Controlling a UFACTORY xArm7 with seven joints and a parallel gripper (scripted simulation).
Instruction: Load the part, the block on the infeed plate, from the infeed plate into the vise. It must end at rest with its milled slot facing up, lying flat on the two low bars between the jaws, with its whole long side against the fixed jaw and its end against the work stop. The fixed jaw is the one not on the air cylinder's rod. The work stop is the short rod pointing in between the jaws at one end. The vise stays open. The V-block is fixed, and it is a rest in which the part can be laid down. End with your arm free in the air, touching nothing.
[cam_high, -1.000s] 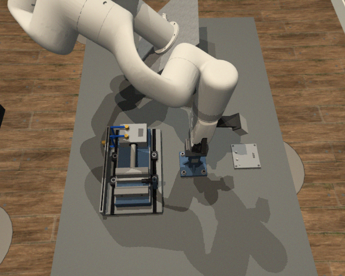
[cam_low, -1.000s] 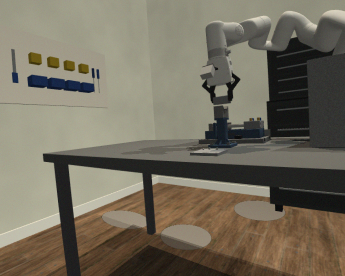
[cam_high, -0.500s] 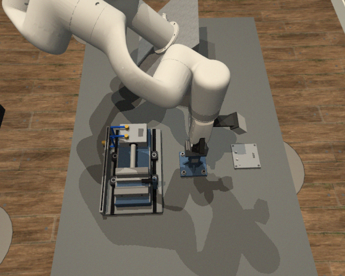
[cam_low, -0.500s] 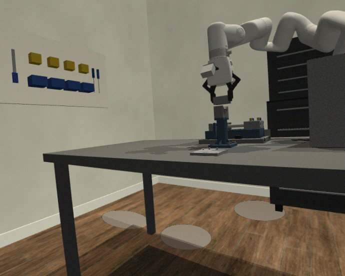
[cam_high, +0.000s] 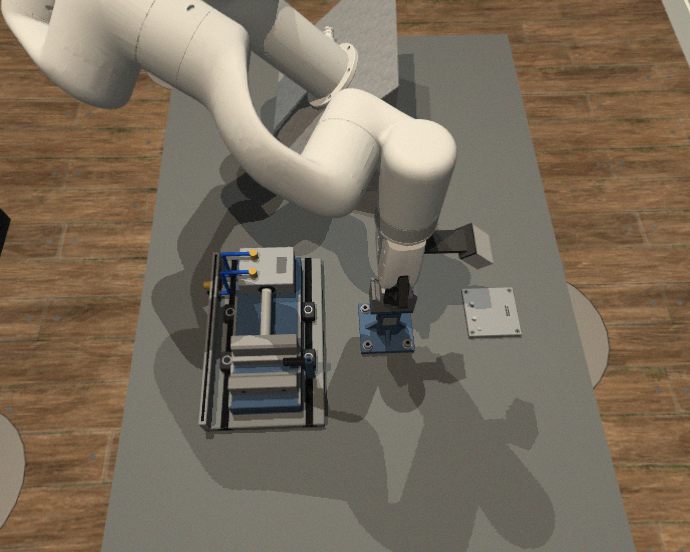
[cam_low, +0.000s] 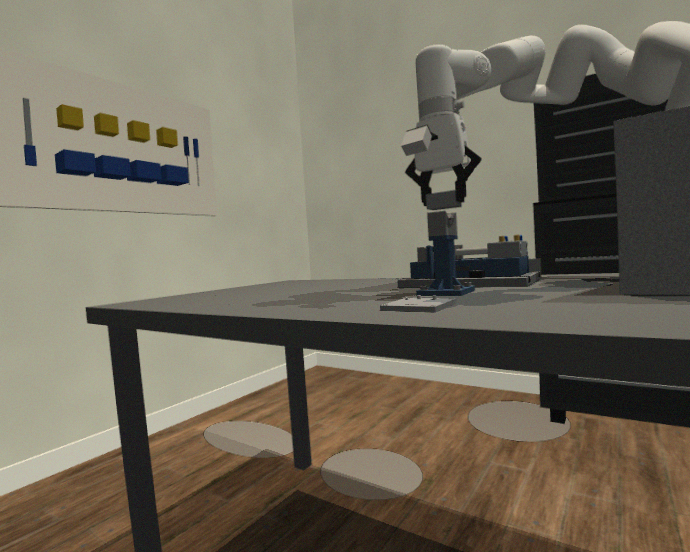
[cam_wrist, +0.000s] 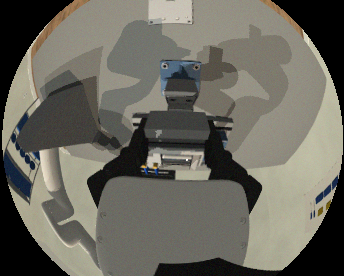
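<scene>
My gripper (cam_low: 443, 198) is shut on the part (cam_low: 441, 199), a grey block, and holds it level in the air a little above the V-block (cam_low: 443, 224) on its blue post. In the overhead view the gripper (cam_high: 393, 299) hangs over the V-block's blue base (cam_high: 383, 336). In the wrist view the part (cam_wrist: 176, 129) sits between the two black fingers, with the V-block (cam_wrist: 180, 88) just beyond it. The infeed plate (cam_high: 490, 311) lies bare to the right. The vise (cam_high: 264, 345) stands open at the left, with the work stop (cam_high: 293, 362) pointing in from its right side.
The air cylinder (cam_high: 267, 269) with blue hoses sits at the far end of the vise. A dark wedge-shaped piece of my arm shows behind the infeed plate. A dark cabinet (cam_low: 581, 178) and a grey box (cam_low: 653, 201) stand at the table's far side.
</scene>
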